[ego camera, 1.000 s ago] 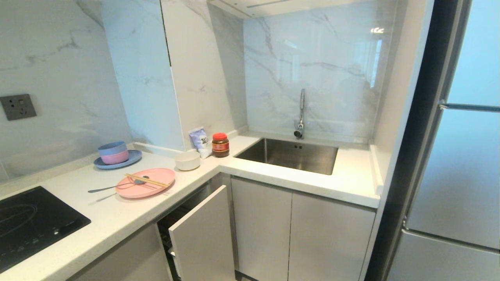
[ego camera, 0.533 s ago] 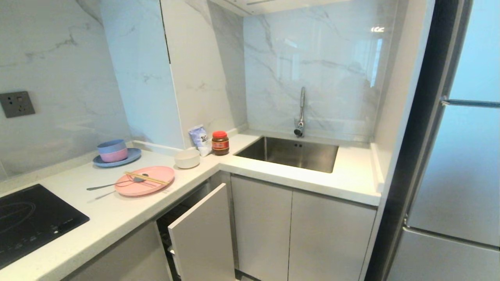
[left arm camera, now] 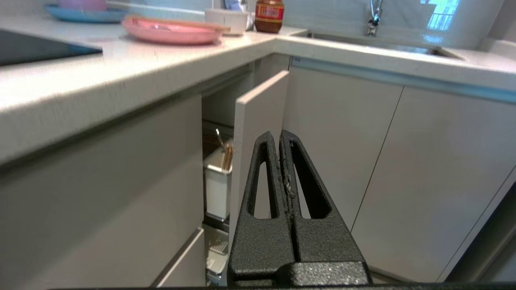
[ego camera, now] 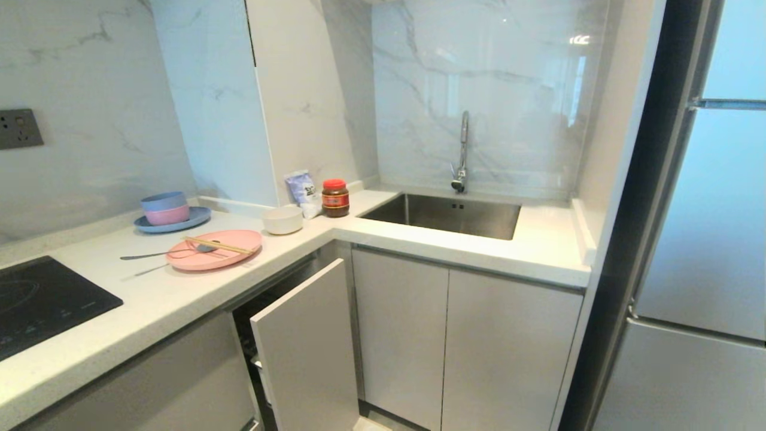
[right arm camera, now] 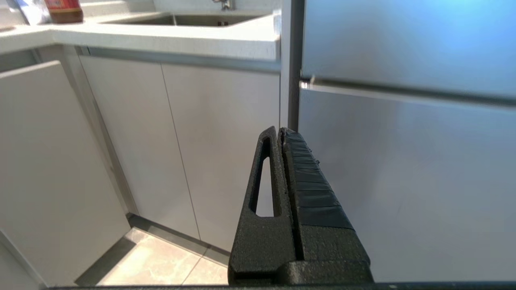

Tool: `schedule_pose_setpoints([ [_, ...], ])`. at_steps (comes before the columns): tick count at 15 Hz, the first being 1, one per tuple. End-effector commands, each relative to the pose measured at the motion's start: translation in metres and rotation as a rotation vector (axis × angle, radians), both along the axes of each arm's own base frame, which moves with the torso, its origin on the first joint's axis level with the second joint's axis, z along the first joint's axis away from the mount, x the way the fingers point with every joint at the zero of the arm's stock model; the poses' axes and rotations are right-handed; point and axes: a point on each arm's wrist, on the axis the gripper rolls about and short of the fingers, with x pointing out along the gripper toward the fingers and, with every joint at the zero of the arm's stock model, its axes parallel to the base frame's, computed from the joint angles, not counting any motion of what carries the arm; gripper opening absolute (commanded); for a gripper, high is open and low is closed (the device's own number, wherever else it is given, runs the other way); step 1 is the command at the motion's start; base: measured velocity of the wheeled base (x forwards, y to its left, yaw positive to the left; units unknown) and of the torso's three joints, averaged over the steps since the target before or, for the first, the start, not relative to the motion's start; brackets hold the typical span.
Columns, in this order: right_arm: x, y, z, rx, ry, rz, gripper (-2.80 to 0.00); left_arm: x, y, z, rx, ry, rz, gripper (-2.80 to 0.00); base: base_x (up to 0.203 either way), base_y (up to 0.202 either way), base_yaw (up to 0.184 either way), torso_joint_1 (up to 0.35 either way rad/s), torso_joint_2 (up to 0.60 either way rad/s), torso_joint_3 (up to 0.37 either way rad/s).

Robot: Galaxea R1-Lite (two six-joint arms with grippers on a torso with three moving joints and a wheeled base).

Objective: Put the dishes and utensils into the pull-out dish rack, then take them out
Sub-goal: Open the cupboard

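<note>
Both arms hang low in front of the cabinets, out of the head view. The left gripper (left arm camera: 281,135) has its fingers pressed together on nothing, and the right gripper (right arm camera: 280,131) is pinched closed and empty too.

On the counter (ego camera: 179,299), the pink plate (ego camera: 215,250) lies at nine o'clock from the sink (ego camera: 449,214), with the chopsticks (ego camera: 218,245) resting across it and the spoon (ego camera: 161,255) poking off its nine o'clock rim. The white bowl (ego camera: 282,219) stands at two o'clock of the plate.

The plate looks rigid, light and slick, so I'd take it by the overhanging rim. The chopsticks are thin and likely to roll (pinch them mid-length, together).

The dish rack's front panel (ego camera: 308,347) stands partly pulled out, with the white caddy (left arm camera: 217,189) behind it already holding some sticks. The jar (ego camera: 335,197) and the pouch (ego camera: 302,190) crowd the bowl. The stacked bowls (ego camera: 164,208) on a blue plate (ego camera: 173,224) sit at eleven o'clock from the pink plate.
</note>
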Motion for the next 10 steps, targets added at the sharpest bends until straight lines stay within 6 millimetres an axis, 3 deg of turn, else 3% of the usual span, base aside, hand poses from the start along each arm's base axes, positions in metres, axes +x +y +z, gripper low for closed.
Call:
schedule_pose_setpoints([
  [1,0.0002,0.0000,-0.0004,0.000,0.002,0.001,-2.80,0.0006,0.0000,-0.0021,0.000,0.008,0.000,-2.80,0.000,0.000,0.000,-0.253,0.50,0.248],
  [10,0.0002,0.0000,-0.0003,-0.001,0.001,0.001,-2.80,0.0006,0.0000,-0.0020,0.000,0.007,0.000,-2.80,0.000,0.000,0.000,-0.246,0.48,0.237],
])
